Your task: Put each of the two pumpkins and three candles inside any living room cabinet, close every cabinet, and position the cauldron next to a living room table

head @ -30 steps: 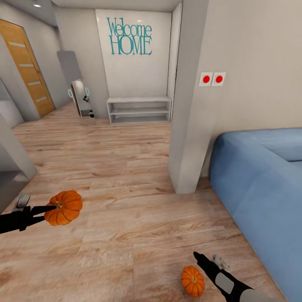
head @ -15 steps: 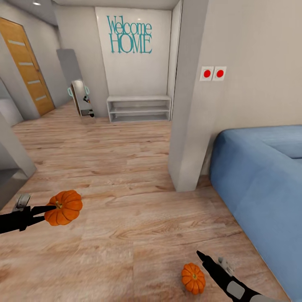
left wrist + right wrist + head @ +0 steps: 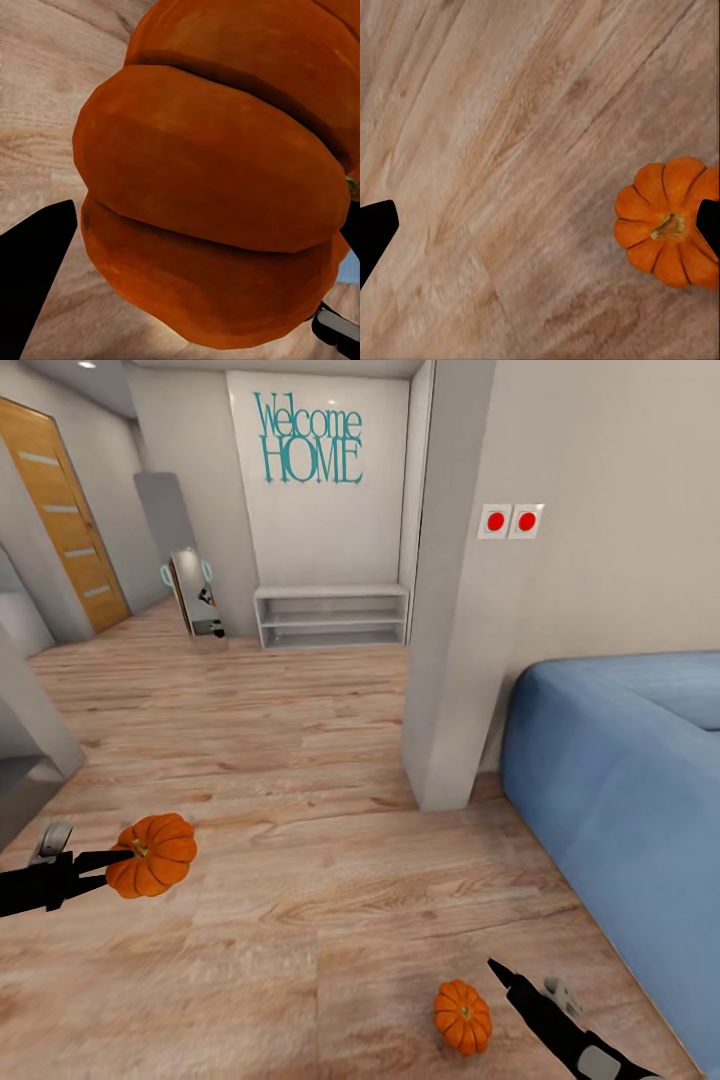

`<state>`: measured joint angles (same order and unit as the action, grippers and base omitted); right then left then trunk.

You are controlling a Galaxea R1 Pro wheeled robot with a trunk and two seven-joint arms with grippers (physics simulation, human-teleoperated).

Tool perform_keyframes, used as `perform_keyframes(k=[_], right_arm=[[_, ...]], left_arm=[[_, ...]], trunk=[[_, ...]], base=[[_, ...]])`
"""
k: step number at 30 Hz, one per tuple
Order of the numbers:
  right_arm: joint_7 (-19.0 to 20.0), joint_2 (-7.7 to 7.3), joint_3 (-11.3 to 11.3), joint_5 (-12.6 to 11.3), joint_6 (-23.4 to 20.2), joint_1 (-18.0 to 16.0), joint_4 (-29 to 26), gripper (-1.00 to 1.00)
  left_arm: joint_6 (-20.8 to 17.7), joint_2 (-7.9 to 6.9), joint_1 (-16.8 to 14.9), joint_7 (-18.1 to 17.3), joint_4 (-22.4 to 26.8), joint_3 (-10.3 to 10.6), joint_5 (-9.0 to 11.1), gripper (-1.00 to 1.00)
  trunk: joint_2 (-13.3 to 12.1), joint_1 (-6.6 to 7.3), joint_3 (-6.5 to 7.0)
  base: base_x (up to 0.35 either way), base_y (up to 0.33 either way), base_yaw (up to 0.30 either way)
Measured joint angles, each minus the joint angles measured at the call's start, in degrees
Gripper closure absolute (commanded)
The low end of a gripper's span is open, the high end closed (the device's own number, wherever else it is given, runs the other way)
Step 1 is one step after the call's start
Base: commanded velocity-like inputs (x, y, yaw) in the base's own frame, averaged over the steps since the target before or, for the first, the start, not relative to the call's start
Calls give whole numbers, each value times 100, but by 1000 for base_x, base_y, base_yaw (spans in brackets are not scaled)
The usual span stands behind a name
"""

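Premises are a residential home, at the junction of entry hall and living room: teal "Welcome HOME" lettering (image 3: 309,442) on the far wall, low white shoe shelf (image 3: 331,617) beneath, wooden door (image 3: 62,520), plank flooring (image 3: 300,840), blue sofa (image 3: 625,800).

- Even, bright, diffuse light; a ceiling spot (image 3: 88,373) glows at the top left corner.
- Shadows are faint: a soft dark patch on the floor (image 3: 300,920) beside the pumpkin (image 3: 462,1016).
- Wide-angle stretch bends the walls at the edges.
- Renders slightly soft; the wrist close-ups are blurry.
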<state>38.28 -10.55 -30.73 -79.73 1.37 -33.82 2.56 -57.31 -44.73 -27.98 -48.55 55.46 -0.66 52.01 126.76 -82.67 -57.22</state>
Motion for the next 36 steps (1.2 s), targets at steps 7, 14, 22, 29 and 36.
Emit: perform_keyframes(k=[7,14,22,29,36], right_arm=[[31,-61,0,-1,-1,38,12,-100],[-84,-126,-1,0,-9,40,13,-100],[-220,-139,-1,3,-3,40,10,-100],[-138,-253,0,-1,-4,40,4,-100],[156,-294,-1,-1,-8,40,11,-100]], left_arm=[[0,0,0,-1,-3,0,-1,100],[-3,-183,-1,-134,0,33,14,100],[-26,-578,412,-1600,208,137,6,100],[1,-898,534,-2297,307,289,-36,100],[13,-932,541,-2457,307,317,-48,100]], trunk=[[281,-154,-126],[562,-308,-251],[883,-483,-395],[1163,-637,-521],[1444,-791,-646]], base=[[0,0,0],[0,0,0],[0,0,0],[0,0,0],[0,0,0]])
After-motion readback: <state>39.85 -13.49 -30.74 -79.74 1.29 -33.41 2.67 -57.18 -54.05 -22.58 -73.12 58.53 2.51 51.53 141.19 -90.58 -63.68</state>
